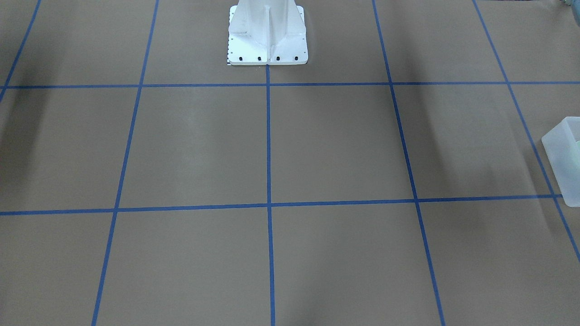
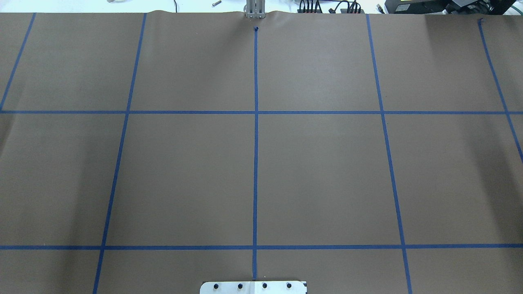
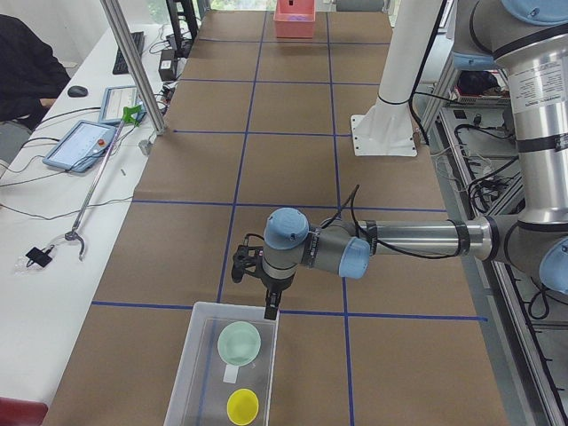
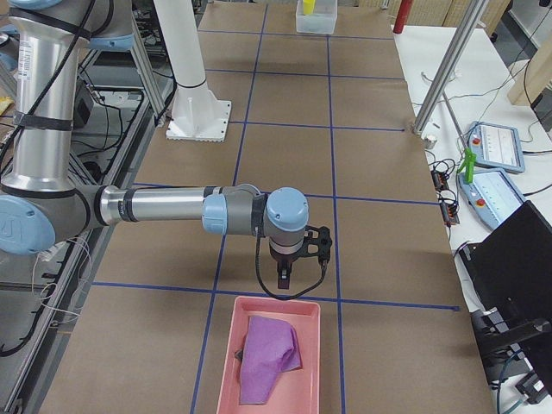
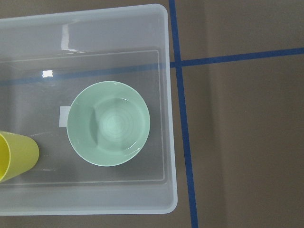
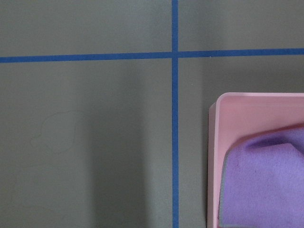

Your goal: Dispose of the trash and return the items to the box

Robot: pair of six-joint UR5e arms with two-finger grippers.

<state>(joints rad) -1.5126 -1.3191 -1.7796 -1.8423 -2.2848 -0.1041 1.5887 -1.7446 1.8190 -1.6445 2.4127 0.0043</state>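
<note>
Left gripper (image 3: 270, 309) is pointing straight down, hanging just over the far rim of the box (image 3: 197, 342), at roughly 1 o'clock from the bowl (image 3: 240, 343) in the left-side view. Only the side cameras are catching it, so I can't tell whether the fingers are apart or together.

Same deal with the right gripper (image 4: 283, 279). It's pointing down just above the far edge of a pink tray (image 4: 226, 354), at 12 o'clock from the purple cloth (image 4: 269, 354) lying in it, and I can't call the finger state there either. Both arms are reaching out with forearms nearly level and wrists bent down.

The mint bowl is sitting upright on the box floor. A yellow cup (image 5: 14, 154) is sitting at its 9 o'clock in the left wrist view, apart from it.

Everything's resting on a table (image 2: 318, 175) covered in brown paper with a blue tape grid (image 2: 255, 122). The white pedestal (image 1: 267, 38) is standing at 12 o'clock in the front view. A white desk (image 3: 44, 302) with tablets (image 3: 82, 145) is running alongside the table.
</note>
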